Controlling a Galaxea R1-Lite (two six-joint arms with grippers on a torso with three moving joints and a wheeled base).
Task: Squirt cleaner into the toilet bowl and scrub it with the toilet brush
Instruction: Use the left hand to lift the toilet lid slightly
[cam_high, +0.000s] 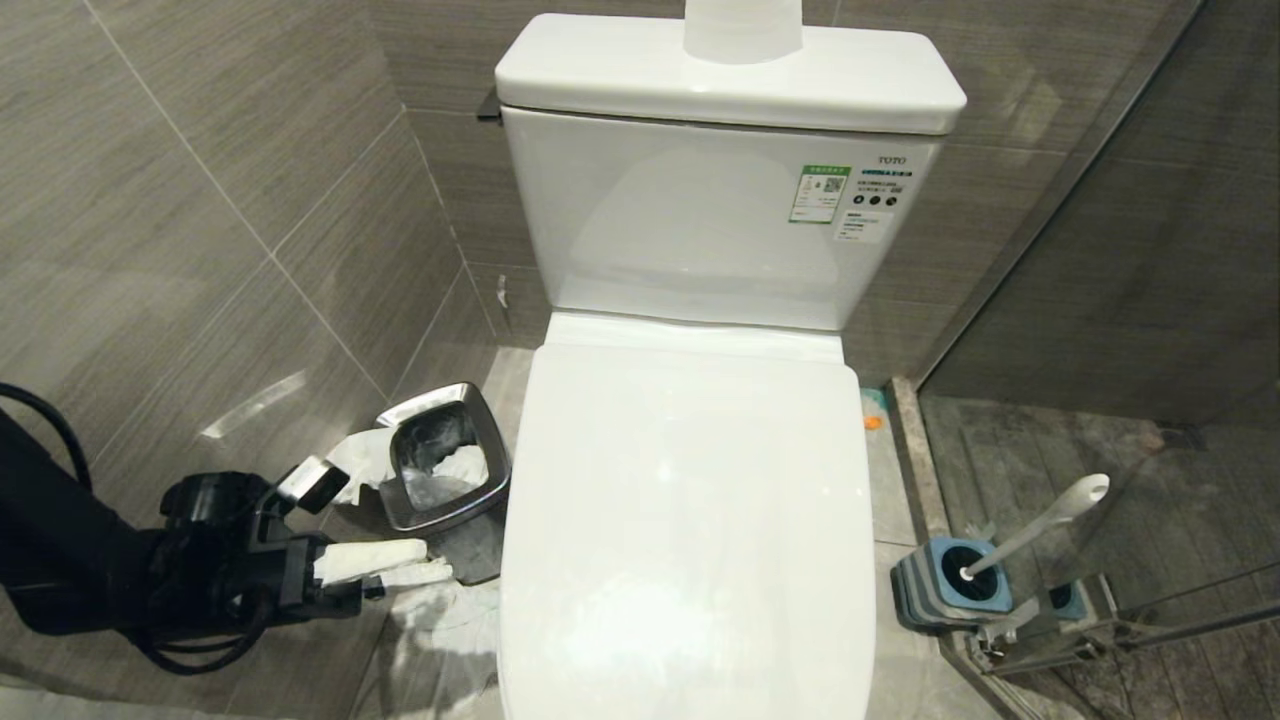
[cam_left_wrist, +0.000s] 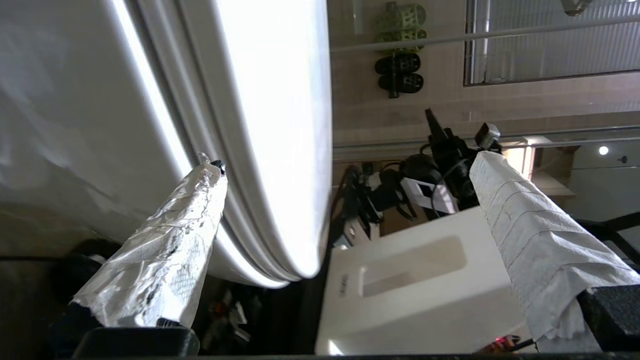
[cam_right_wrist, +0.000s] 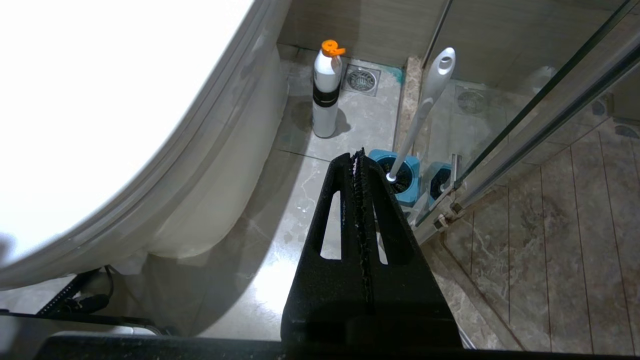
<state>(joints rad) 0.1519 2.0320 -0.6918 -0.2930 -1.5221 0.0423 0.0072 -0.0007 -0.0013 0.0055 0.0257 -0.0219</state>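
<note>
Closed lid (cam_high: 690, 520) covers the whole toilet bowl, barring entry from above. On the robot's left, the steel waste bin (cam_high: 445, 470) stands just beside the toilet, leaving only a narrow floor strip toward the tiled wall (cam_high: 180, 250); the left gripper (cam_high: 400, 570), fingers spread wide and wrapped in tissue, occupies the gap in front of the bin, one finger (cam_left_wrist: 170, 240) close against the lid's edge. On the right, open floor lies between the toilet and the glass partition (cam_right_wrist: 540, 115), interrupted by the cleaner bottle (cam_right_wrist: 326, 90) and the toilet brush (cam_right_wrist: 425, 105) in its holder (cam_high: 950, 585). The right gripper (cam_right_wrist: 359, 160), fingers pressed together, hangs above that floor.
</note>
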